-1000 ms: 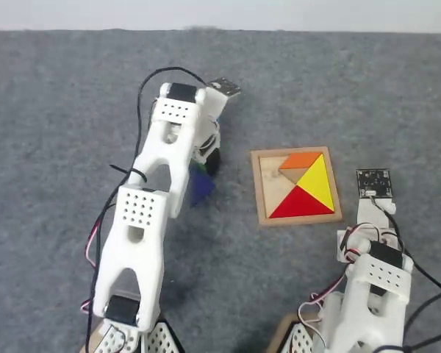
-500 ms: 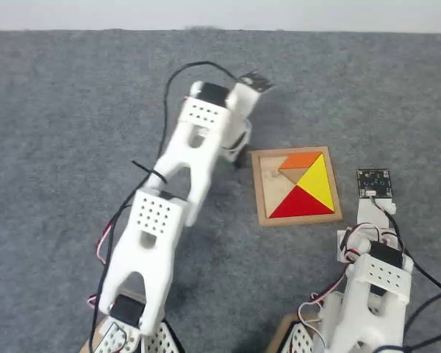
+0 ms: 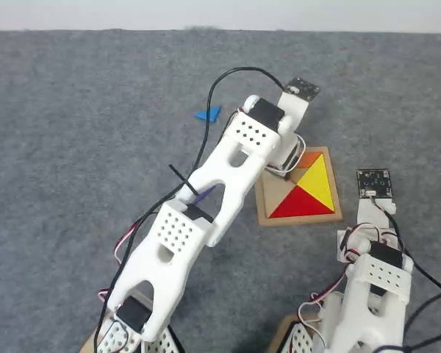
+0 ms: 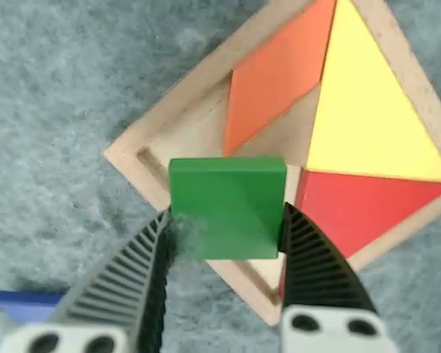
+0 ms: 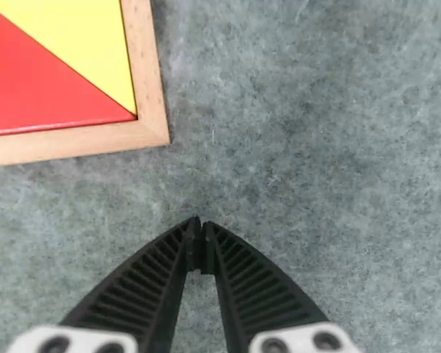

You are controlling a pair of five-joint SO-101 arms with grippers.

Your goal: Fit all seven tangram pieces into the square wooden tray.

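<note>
Held green square diagonal to tray

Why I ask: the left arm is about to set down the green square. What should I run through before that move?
1. Grip: green square wooden piece clamped in the left pincer: ok.
2. Room: bare wood shows in the square wooden tray beside the orange parallelogram: ok.
3. Square lined up with that gap: cannot tell; in the left wrist view it overlaps the tray's rim.
4. Right pincer shut, over the grey carpet, off the tray: ok.
5. Other pieces placed: not ok; a small blue triangle lies on the carpet.
</note>
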